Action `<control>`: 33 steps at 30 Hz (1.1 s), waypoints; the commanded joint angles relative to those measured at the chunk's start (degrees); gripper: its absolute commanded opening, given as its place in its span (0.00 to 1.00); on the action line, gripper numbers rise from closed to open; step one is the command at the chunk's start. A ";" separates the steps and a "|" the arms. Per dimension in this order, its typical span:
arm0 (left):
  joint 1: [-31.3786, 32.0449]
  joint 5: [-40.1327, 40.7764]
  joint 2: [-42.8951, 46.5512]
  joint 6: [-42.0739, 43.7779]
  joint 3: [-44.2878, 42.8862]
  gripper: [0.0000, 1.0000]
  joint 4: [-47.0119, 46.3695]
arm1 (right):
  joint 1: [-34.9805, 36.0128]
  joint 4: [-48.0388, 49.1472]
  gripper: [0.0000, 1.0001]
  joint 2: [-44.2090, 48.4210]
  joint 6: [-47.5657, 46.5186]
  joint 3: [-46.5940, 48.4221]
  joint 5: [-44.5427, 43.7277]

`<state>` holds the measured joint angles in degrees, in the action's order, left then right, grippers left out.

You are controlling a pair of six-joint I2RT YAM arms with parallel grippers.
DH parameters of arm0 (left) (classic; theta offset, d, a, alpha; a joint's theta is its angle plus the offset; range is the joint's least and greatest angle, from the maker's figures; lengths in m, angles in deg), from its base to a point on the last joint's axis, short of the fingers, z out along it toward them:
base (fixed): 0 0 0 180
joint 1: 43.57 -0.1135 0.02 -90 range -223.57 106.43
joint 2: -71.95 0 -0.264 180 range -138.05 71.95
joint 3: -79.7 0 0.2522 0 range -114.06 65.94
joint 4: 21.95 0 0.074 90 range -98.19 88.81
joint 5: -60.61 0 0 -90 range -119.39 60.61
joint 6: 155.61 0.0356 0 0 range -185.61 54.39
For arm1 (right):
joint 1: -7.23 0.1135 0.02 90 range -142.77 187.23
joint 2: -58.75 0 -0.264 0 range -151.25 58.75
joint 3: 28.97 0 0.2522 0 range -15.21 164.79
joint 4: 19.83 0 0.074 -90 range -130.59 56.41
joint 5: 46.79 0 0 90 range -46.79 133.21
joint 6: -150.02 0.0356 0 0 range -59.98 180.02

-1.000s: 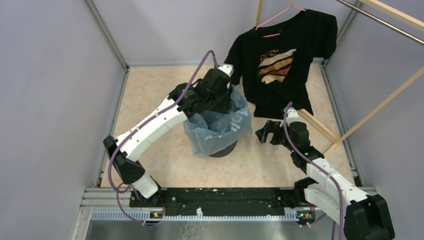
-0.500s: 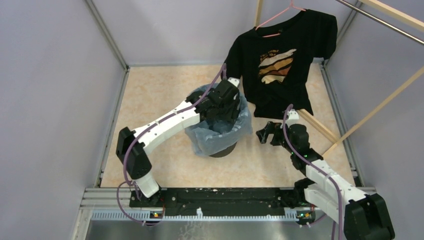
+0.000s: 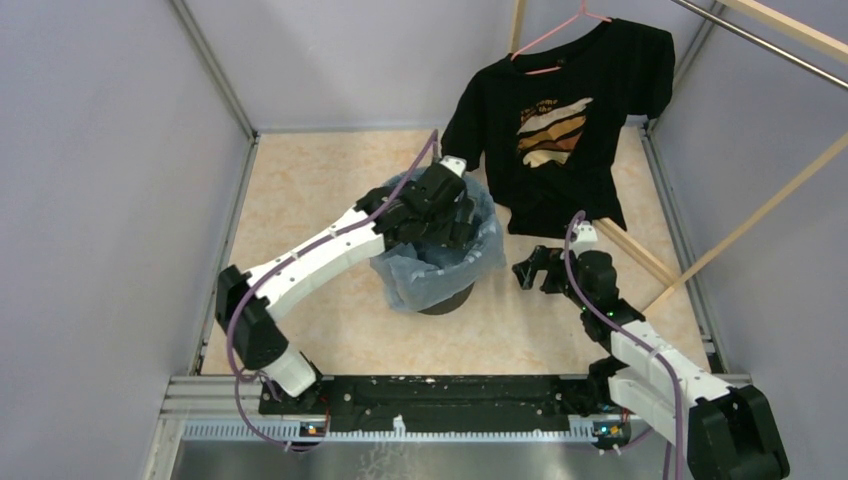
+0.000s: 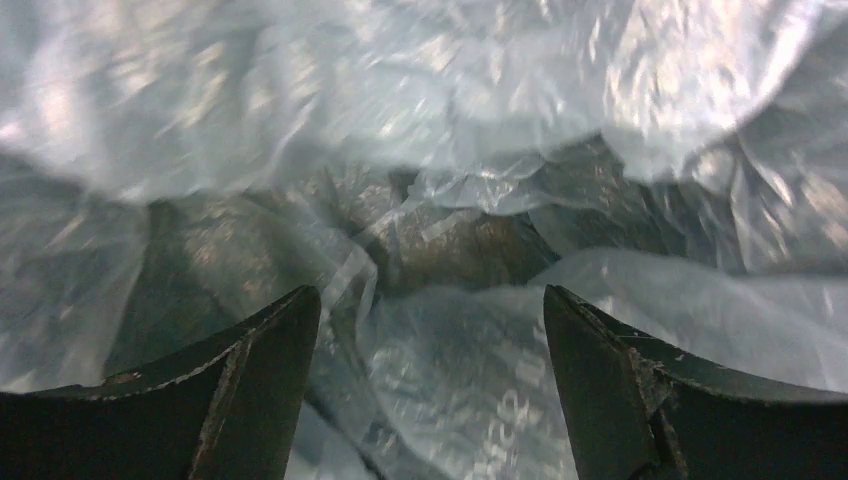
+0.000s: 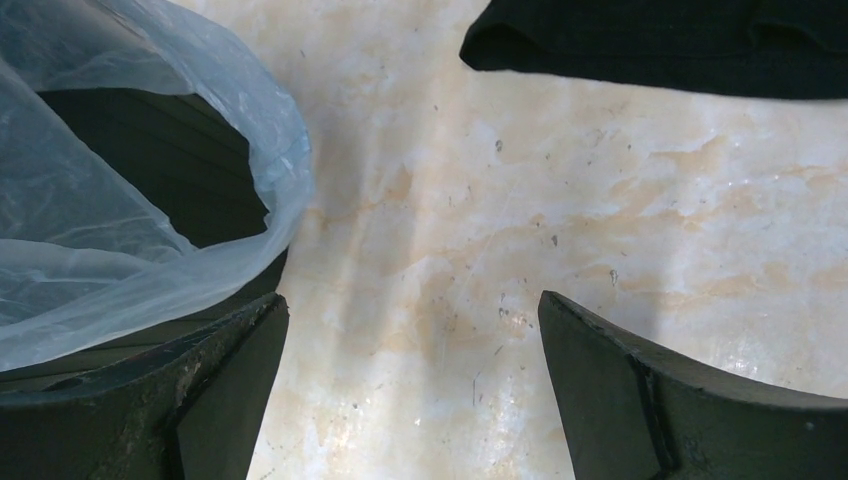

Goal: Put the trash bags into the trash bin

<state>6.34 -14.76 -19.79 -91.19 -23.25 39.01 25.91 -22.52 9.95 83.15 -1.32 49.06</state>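
The pale-blue trash bag (image 3: 432, 272) hangs over the rim and down the sides of the black trash bin (image 3: 446, 298) in mid floor. My left gripper (image 3: 447, 222) reaches down into the bin's mouth, jaws open, with only wrinkled film (image 4: 470, 370) between the fingers. My right gripper (image 3: 531, 268) is open and empty, low over the floor just right of the bin. In the right wrist view the bag (image 5: 110, 250) and the bin's dark ribbed wall (image 5: 160, 150) show at the left.
A black printed T-shirt (image 3: 560, 130) hangs on a pink hanger at the back right, its hem (image 5: 660, 45) just beyond my right gripper. A wooden rack leg (image 3: 640, 260) runs along the floor at the right. Grey walls enclose the marble-pattern floor (image 3: 300, 180).
My left gripper moved from the bin's far rim over the opening and down into the bag, pushing film inside. The right arm shifted only slightly.
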 commanded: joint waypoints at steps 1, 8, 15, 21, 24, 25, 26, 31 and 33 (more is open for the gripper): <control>-2.62 -0.23 4.94 0.55 1.12 0.88 -3.07 | 0.04 2.55 0.95 -1.44 -0.21 1.63 0.60; -6.37 -2.06 -2.69 5.11 -6.16 0.72 -8.70 | 0.04 2.40 0.95 0.01 -0.14 0.97 0.16; -7.47 -2.32 -7.29 5.23 -11.30 0.63 -7.64 | 0.04 2.31 0.95 1.08 -0.04 0.65 0.11; -7.42 -7.39 2.07 2.16 0.76 0.74 -5.59 | 0.03 2.70 0.95 0.06 -0.11 0.95 0.45; -7.37 -10.19 8.44 1.49 7.85 0.88 -7.37 | 0.04 2.89 0.95 -1.48 -0.19 1.52 0.73; -7.37 -10.61 9.94 0.99 10.04 0.91 -8.23 | 0.04 2.90 0.95 -2.02 -0.20 1.71 0.95; -7.37 -10.70 10.92 0.30 12.08 0.92 -9.01 | 0.04 2.97 0.95 -2.53 -0.34 1.95 1.10; -7.32 -11.21 8.09 -1.59 17.44 0.88 -10.98 | 0.03 2.99 0.94 -3.81 -0.37 2.35 1.22; -7.36 -11.08 5.33 -1.61 17.42 0.86 -11.19 | 0.04 2.91 0.94 -3.35 -0.27 2.17 1.11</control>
<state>-1.09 -24.85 -10.02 -91.39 -7.40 30.74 25.91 -22.46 6.10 83.15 -1.30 49.80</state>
